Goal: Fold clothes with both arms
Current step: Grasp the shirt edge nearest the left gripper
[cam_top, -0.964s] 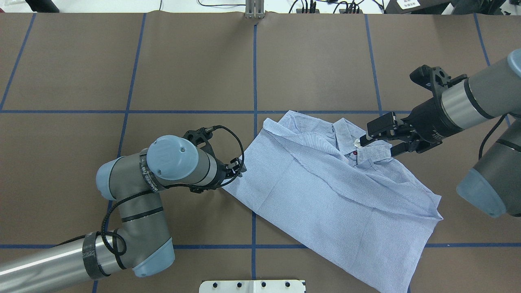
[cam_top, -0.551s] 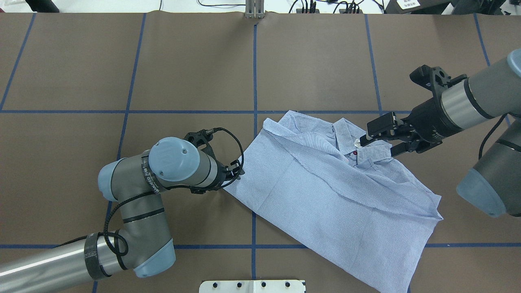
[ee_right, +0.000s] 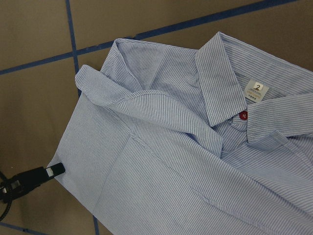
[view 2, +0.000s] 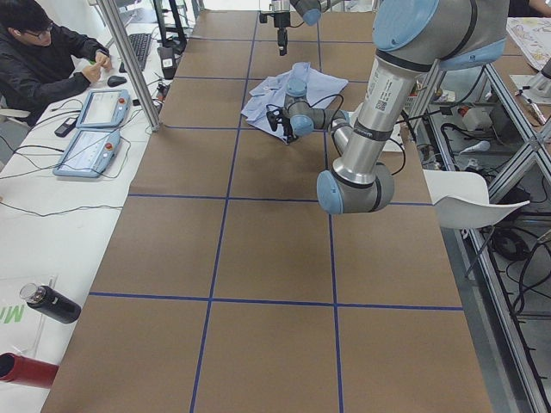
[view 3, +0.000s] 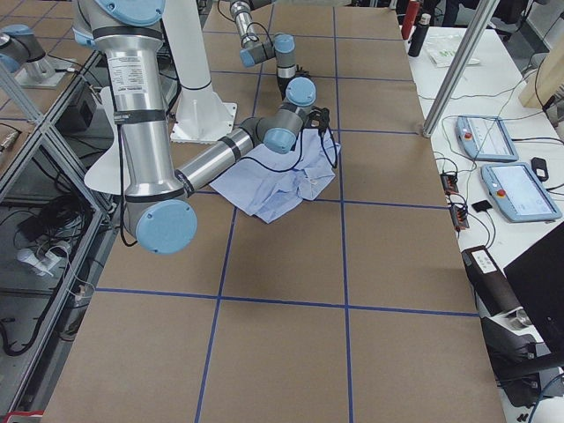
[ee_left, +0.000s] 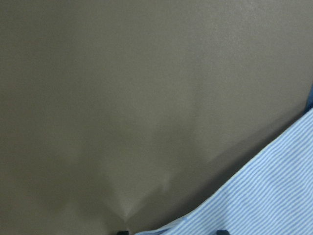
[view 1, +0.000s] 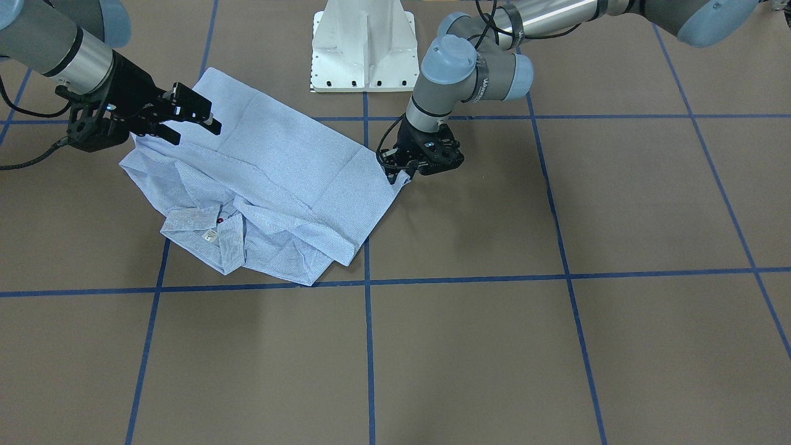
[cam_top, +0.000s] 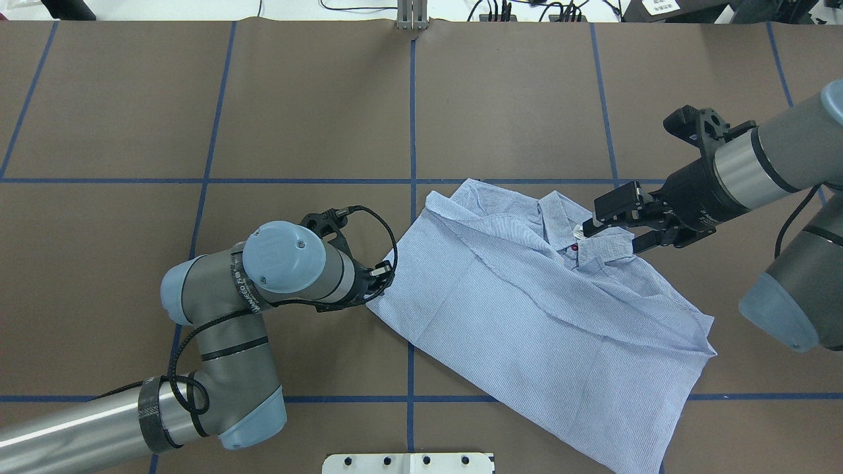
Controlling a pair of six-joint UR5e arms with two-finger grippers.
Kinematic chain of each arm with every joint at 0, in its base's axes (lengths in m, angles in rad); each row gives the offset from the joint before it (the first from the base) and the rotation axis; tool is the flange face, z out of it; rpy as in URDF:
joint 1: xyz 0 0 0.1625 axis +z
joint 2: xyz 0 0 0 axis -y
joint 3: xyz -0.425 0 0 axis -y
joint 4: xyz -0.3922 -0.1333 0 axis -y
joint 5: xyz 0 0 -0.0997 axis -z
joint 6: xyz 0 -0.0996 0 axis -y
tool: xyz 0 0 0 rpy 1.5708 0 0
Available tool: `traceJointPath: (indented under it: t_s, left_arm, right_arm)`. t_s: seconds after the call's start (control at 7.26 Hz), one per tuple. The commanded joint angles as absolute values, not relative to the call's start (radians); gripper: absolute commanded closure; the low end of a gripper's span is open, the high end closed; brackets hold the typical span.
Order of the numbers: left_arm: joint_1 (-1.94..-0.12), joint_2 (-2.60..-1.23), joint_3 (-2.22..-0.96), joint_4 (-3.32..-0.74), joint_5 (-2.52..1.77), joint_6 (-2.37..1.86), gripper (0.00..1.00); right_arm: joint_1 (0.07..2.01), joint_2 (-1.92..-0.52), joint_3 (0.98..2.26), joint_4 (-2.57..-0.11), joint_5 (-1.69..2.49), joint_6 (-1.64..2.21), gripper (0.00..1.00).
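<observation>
One shirt [view 1: 278,167] lies part folded on the table [view 1: 556,346], toward 10 o'clock in the front view, with its collar [view 1: 230,247] at the 7 o'clock end. Left claw [view 1: 395,172] is set at the shirt's 3 o'clock corner. Right claw [view 1: 198,133] hangs over the 11 o'clock edge, jaws wide and holding nothing. Pedestal [view 1: 361,49] stands at 12 o'clock.

Overhead view: the shirt runs from 10 toward 5 o'clock, right of centre. The right claw hovers beside the collar; the left one is at the 9 o'clock corner.

Left side view: the shirt is far off at 12 o'clock. A person [view 2: 43,60] sits at 10 o'clock beside pendants [view 2: 90,107] on a white bench; bottles [view 2: 47,303] lie at 8 o'clock.

Right side view: the shirt is at 11 o'clock; claws not judged here.

Left wrist view: the hem comes in at 5 o'clock. Two dark fingertips [ee_left: 123,232] stand apart at 6 o'clock with the hem between them; judged open, not yet pinched.

Right wrist view: label [ee_right: 256,89] and red button [ee_right: 243,115] are at 2 o'clock.

Assessment: the cloth looks light, soft and limp, so stacked layers may slide apart. Hold at corners, hem or shoulder, pinching every layer.

Surface: brown matt cover, blue tape grid. Room: a laboratory, cables along the far edge
</observation>
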State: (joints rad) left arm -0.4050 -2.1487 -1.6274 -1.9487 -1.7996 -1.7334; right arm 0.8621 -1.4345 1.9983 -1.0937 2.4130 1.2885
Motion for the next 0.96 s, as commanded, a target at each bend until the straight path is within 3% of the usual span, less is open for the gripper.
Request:
traceJointPath:
  t_s: [0.0,0.14,0.83]
  left_arm:
    - [-0.405,-2.149,-1.634,-1.948,-1.801,-1.733,0.89]
    - [-0.405,-2.149,-1.637,-1.948,-1.802,-1.733,1.0]
    - [-0.542,-2.149,-1.631,-1.907,-1.805,-1.738,1.0]
  right_arm:
    - [0.862,-1.436,1.996,-1.094,2.413,1.289,0.0]
    - [0.862,-1.437,1.994,-1.094,2.413,1.289,0.0]
    - [0.867,-1.434,1.999,-1.091,2.408,1.289,0.0]
